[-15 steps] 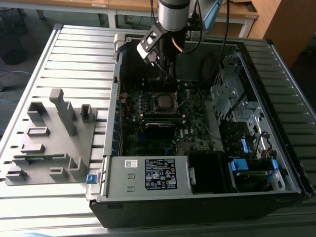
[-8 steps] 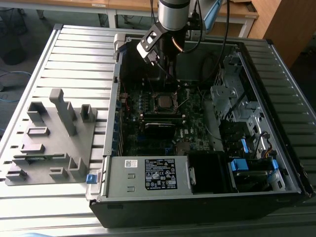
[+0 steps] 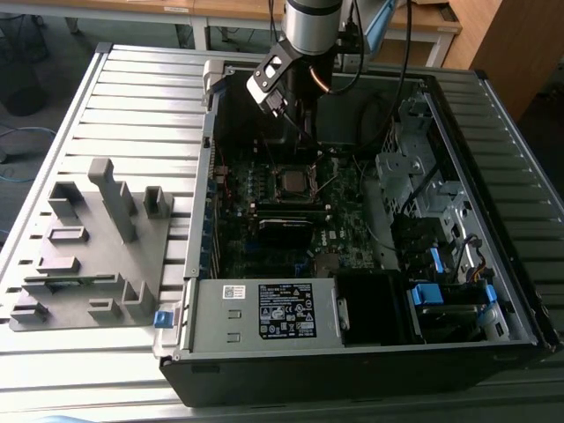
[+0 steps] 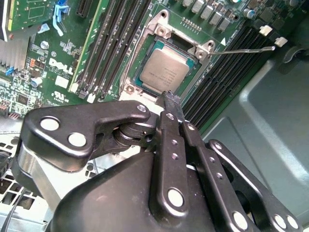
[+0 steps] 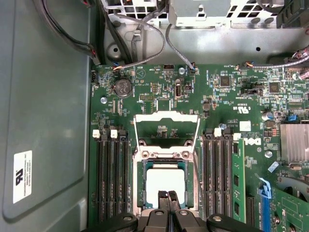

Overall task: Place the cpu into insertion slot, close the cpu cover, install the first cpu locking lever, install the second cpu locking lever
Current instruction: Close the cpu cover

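Chip [image 4: 166, 72] is down in the socket [image 4: 161, 24], flat I think, though my fingers hide one edge. My gripper [image 4: 170, 96] is pinched together, holding nothing, just above the chip's rim. The cover [image 5: 166, 126] stands open. In the exterior view the socket lies at six o'clock from me. To close the cover, I'd push the frame's bar, never the chip face, and stay off the thin lever [image 4: 241, 49].

cpu [image 5: 165, 180] 1 | insertion slot [image 5: 140, 188] 1 | cpu cover [image 5: 166, 117] 1 (single frame)
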Motion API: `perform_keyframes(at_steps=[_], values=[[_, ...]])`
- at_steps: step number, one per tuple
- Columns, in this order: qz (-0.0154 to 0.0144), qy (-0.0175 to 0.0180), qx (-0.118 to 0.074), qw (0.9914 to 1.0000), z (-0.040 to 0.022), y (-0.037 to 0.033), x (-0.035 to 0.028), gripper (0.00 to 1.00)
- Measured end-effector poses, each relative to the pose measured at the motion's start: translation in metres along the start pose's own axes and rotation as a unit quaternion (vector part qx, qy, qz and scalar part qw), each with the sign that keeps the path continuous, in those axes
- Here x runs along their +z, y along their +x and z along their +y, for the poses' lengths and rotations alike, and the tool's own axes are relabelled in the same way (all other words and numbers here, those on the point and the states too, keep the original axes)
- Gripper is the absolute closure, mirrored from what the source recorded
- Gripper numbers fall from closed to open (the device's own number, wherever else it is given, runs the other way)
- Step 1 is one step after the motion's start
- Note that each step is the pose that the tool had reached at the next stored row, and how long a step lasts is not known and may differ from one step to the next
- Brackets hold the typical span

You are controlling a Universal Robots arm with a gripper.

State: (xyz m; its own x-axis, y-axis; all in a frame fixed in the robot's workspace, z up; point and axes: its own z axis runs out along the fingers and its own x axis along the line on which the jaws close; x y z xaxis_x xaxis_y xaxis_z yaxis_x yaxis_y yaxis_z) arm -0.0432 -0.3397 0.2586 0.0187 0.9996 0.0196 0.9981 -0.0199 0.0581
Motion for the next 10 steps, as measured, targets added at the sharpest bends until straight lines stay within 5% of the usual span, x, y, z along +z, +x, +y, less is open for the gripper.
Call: perform_keyframes(at_steps=[10], values=[[0.0,0.0,0.0,1.0,0.006,0.0001,-0.0012,0.89]])
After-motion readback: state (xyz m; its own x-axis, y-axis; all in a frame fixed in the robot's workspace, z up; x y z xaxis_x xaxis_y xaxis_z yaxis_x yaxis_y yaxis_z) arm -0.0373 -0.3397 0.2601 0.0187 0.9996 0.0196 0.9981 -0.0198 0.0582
